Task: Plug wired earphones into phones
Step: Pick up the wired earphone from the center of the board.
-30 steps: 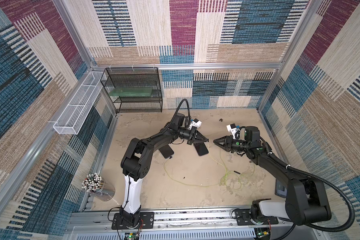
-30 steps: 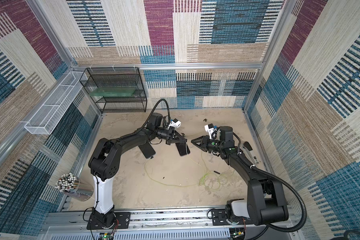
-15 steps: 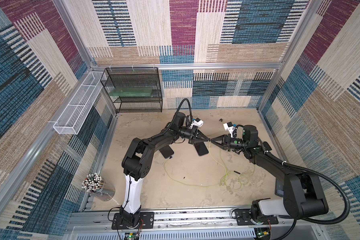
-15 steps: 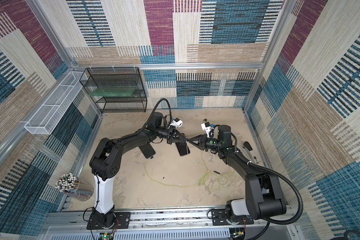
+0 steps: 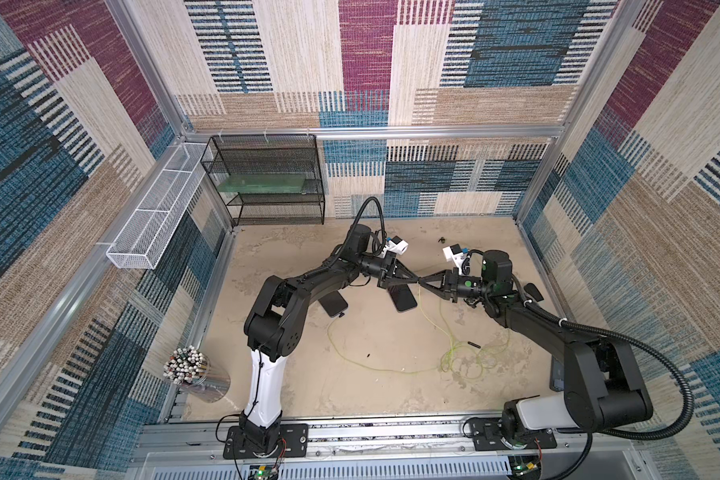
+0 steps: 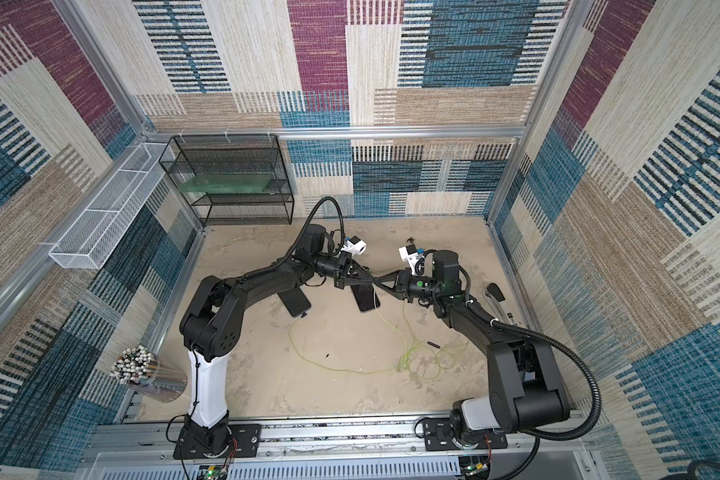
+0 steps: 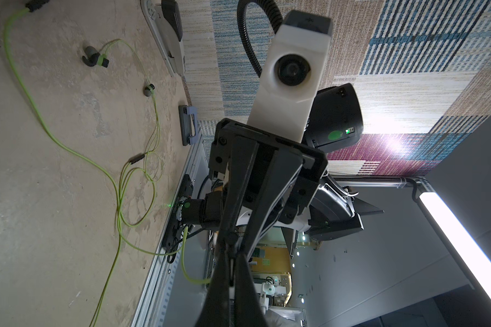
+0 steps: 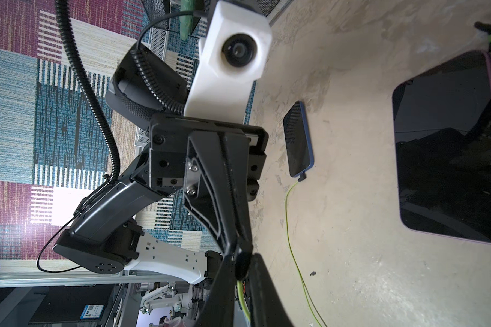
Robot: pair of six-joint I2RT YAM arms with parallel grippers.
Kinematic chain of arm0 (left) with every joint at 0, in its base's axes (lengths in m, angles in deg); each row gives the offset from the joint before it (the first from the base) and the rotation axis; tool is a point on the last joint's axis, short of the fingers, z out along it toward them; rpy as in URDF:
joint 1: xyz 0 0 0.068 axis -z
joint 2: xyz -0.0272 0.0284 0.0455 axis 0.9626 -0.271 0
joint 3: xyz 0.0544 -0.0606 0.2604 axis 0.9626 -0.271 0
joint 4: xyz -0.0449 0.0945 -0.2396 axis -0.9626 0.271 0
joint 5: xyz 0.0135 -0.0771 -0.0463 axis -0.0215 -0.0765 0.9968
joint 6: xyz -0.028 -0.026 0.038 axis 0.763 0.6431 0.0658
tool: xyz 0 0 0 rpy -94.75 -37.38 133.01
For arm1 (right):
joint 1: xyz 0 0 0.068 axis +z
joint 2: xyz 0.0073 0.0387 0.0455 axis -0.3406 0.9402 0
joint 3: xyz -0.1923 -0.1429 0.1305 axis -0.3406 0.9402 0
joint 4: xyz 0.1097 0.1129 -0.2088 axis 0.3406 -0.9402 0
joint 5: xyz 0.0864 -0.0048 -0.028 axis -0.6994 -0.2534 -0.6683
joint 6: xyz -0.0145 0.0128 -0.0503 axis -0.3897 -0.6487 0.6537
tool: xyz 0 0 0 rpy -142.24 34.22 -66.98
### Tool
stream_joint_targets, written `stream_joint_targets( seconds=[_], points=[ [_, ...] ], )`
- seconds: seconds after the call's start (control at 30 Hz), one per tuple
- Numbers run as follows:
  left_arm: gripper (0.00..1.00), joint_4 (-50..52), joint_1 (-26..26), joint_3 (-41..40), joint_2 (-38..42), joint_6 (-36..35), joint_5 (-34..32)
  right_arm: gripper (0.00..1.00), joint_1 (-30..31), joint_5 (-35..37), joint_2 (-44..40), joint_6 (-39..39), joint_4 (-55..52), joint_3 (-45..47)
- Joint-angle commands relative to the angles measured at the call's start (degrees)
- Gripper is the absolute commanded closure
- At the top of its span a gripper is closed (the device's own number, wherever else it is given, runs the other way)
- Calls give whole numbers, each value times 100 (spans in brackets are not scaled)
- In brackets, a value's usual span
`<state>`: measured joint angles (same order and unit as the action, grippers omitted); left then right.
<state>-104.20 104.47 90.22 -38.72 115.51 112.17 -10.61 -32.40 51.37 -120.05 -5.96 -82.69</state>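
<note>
Above the table's middle my left gripper [image 5: 415,281] and right gripper [image 5: 423,283] meet tip to tip. In the right wrist view my right gripper [image 8: 243,267] is shut on a black earphone plug [image 8: 242,263], with its yellow-green cable [image 8: 243,294] trailing from it. In the left wrist view my left gripper [image 7: 232,264] is shut on the plug's thin pale tip. One phone [image 5: 403,299] lies flat just beneath the grippers. A second phone [image 5: 336,306] lies by the left arm with a plug [image 8: 302,177] at its end. Earphone cables [image 5: 391,370] loop over the table.
At the back left stand a black wire shelf [image 5: 267,183] and a white mesh basket [image 5: 159,212]. A cup of pens [image 5: 188,370] stands at the front left. A stapler [image 5: 533,291] lies by the right wall. Tangled cable [image 5: 470,355] sits at the front right.
My right gripper has moved left to meet the left gripper's tips. Its jaws have closed from open onto the plug. The left arm has barely moved.
</note>
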Motion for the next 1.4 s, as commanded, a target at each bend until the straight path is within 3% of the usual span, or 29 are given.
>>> stream_joint_targets(
  seconds=[0.0,0.1,0.27,0.4,0.63,1.37],
  points=[
    [100,-112,32,7,22,-48,117,83,10,-9,13,-71,376,6],
    [100,-97,47,4,31,-70,134,84,10,26,22,-67,391,14],
    [100,167,48,39,57,-259,75,94,4,82,10,-51,401,13],
    [100,679,48,178,56,-636,18,95,-32,129,-24,42,310,35],
    [100,1791,43,523,70,-1489,51,81,-113,104,-84,-182,661,192],
    [100,1918,56,655,16,-1532,-83,81,-35,7,-13,-343,817,211]
  ],
)
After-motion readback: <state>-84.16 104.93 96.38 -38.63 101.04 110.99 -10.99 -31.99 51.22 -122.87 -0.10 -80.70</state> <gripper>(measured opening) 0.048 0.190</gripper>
